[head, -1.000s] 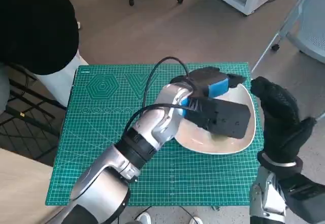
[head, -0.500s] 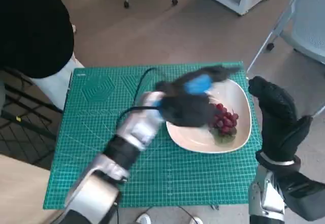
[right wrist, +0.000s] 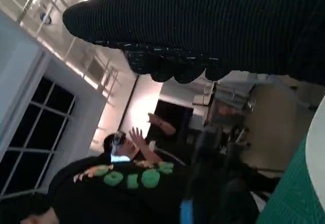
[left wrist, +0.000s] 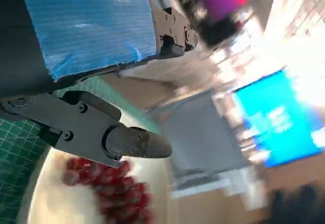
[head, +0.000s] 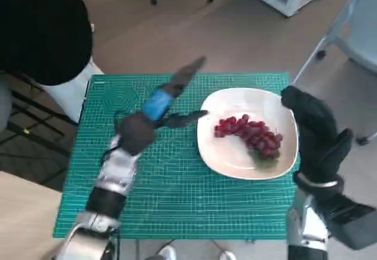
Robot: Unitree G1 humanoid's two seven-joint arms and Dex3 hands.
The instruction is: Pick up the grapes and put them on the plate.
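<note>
The left hand (head: 154,111) is pulling back off the plate (head: 232,160), fingers spread and empty. The grapes (head: 250,135) are now lying uncovered on it.

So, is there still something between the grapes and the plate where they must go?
No. In the head view the grapes already lie on the plate, so nothing stands between them. The left hand is over the green mat beside the plate, holding nothing. The right hand is at the plate's far edge, not touching the grapes.

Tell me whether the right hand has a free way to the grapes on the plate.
Probably yes. The right hand hangs at the plate's far-right rim, holding nothing; the grapes lie uncovered beside it, and the left hand is off over the mat.
</note>
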